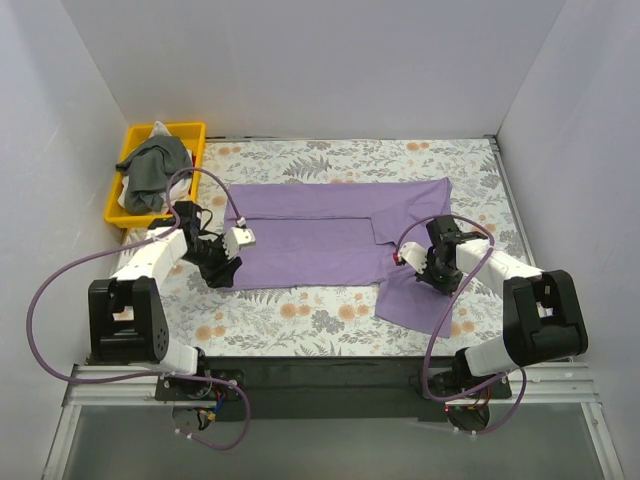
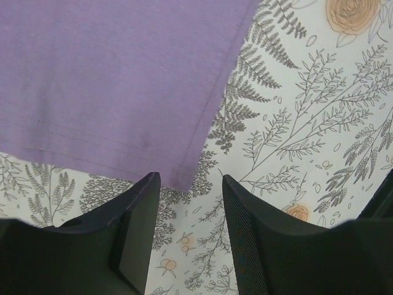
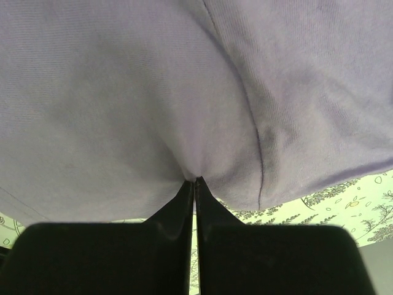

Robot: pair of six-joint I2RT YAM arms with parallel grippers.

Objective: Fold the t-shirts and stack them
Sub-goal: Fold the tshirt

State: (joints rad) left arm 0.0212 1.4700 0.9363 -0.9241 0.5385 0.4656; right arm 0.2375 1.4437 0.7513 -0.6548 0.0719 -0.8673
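Left gripper [image 1: 226, 270]: jaws parted to a moderate gap, with nothing held between them. In the left wrist view its two black fingers [image 2: 138, 209] stand at the bottom of the frame above the floral table covering [image 2: 307, 123]. The hemmed corner of the lilac-purple t-shirt [image 2: 110, 80] lies just ahead of the gap. Contact between fingers and cloth cannot be confirmed.

Right gripper [image 3: 194, 183]: jaws pressed together on a pinch of the lilac-purple t-shirt. The cloth gathers into creases at the fingertips and fills most of the right wrist view. A strip of table covering shows at the lower right of that frame.

In the top view, the lilac-purple t-shirt is spread flat across the centre. It is partly folded over itself, and one flap runs down to the lower right of centre, under the right gripper.

The dark grey-green t-shirt [image 1: 152, 172] lies crumpled in the yellow tray [image 1: 192, 128] at the upper left of the top view, well apart from both grippers.
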